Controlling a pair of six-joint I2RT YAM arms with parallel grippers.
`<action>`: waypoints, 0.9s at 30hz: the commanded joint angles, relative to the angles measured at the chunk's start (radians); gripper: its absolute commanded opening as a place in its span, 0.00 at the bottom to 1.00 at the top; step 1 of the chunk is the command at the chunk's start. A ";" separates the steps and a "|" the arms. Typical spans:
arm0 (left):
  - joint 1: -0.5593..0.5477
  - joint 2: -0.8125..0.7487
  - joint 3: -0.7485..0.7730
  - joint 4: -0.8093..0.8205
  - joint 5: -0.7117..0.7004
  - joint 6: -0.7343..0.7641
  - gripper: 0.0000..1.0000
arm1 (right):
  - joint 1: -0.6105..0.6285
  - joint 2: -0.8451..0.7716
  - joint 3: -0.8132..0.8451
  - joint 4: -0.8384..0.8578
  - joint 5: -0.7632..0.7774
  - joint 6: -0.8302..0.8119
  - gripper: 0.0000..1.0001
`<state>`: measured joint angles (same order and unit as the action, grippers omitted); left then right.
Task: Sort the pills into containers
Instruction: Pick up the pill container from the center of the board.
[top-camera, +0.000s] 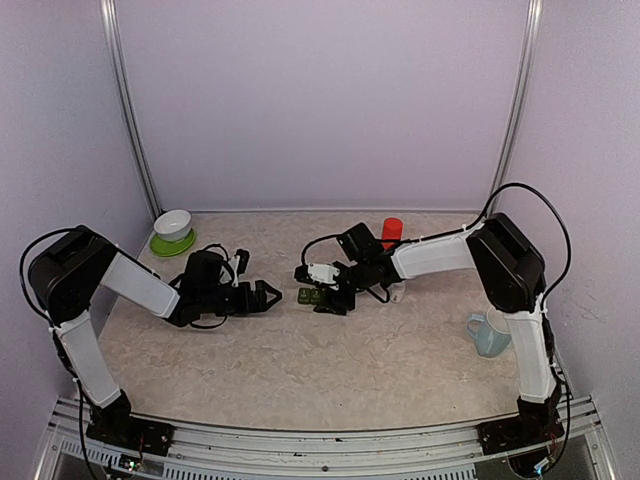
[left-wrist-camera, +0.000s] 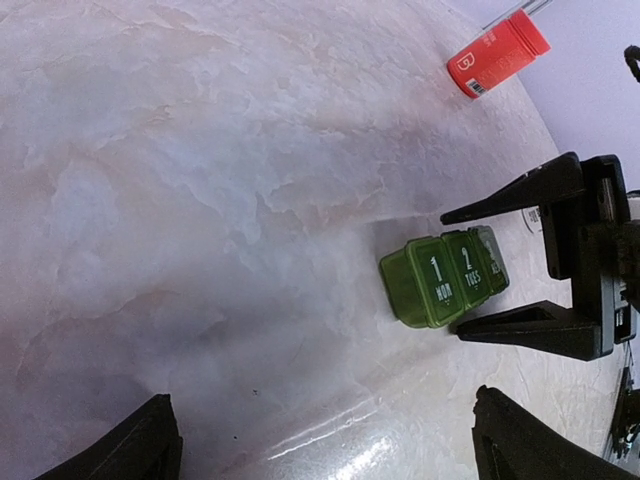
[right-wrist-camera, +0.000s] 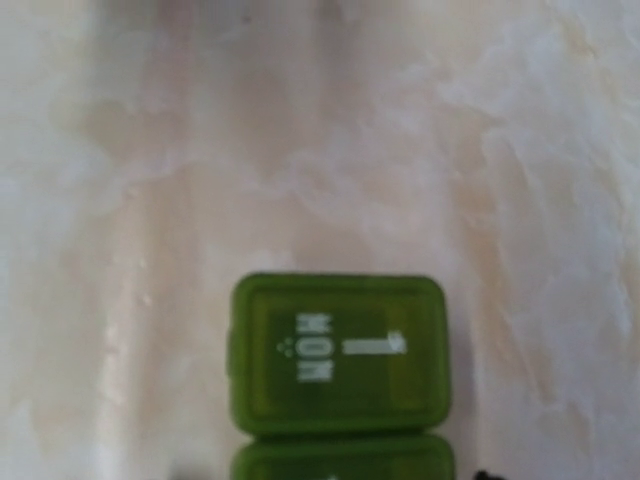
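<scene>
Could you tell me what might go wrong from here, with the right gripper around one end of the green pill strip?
1. The right gripper straddles only one end of the containers, with its jaws apart. Closing there could swivel them on the smooth table rather than grip them squarely.
2. The open left gripper points at the same containers from close by, so the two arms could collide if both move in.

Light: bright, diffuse, casting soft shadows | Glare: streaking the table at 6 o'clock, left wrist | Blur: softening the containers, right wrist
</scene>
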<state>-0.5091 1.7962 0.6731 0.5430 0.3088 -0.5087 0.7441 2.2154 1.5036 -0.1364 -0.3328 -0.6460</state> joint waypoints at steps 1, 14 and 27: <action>0.009 -0.027 -0.008 0.002 -0.015 0.001 0.99 | -0.013 0.051 0.040 -0.074 -0.022 0.012 0.62; -0.058 -0.085 0.103 -0.223 -0.376 0.162 0.99 | -0.032 0.042 0.041 -0.099 -0.080 0.048 0.40; -0.065 -0.271 -0.092 0.068 -0.208 0.343 0.99 | -0.029 -0.066 0.000 -0.108 -0.135 0.105 0.33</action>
<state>-0.5629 1.5764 0.6125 0.4835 0.0189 -0.2905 0.7170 2.2269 1.5280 -0.2008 -0.4305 -0.5808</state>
